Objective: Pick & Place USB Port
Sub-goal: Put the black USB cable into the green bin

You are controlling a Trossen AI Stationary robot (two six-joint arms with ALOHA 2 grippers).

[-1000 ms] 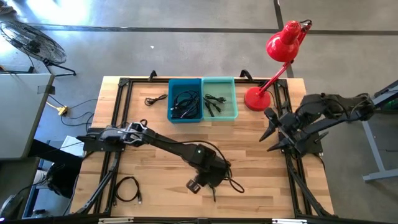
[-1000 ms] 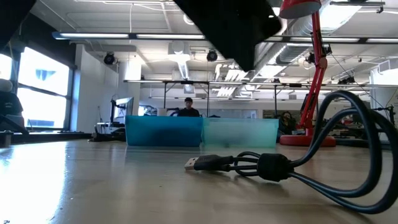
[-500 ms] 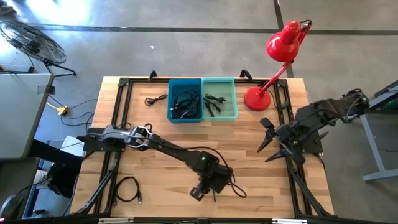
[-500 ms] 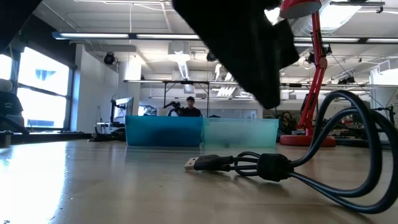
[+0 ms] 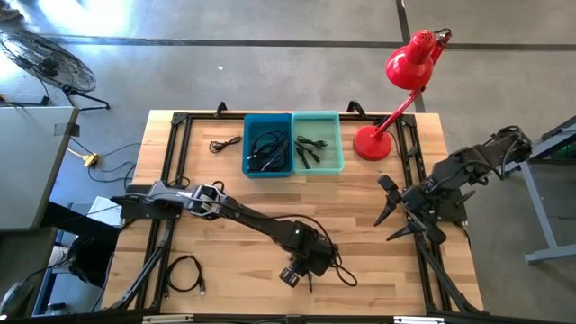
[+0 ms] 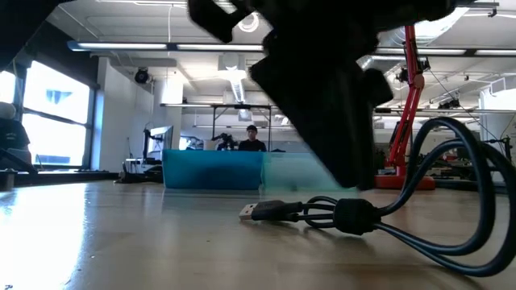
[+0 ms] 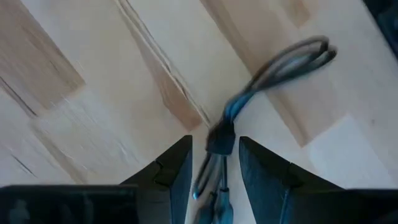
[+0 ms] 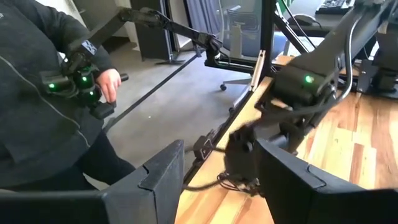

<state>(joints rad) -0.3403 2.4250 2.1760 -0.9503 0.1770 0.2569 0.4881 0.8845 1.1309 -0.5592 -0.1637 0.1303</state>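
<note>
Here the left gripper (image 7: 214, 177), fingers (image 7: 177, 171) apart, straddles the USB cable (image 7: 273, 68) on the counter (image 5: 225, 189) nr its front edge; right gripper (image 5: 389, 205) w/ fingers apart waits at the right side.

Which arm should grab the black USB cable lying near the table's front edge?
Left. The left gripper hangs directly over the coiled black USB cable, its open fingers either side of the cable. The right gripper waits open near the table's right edge, well away.
</note>
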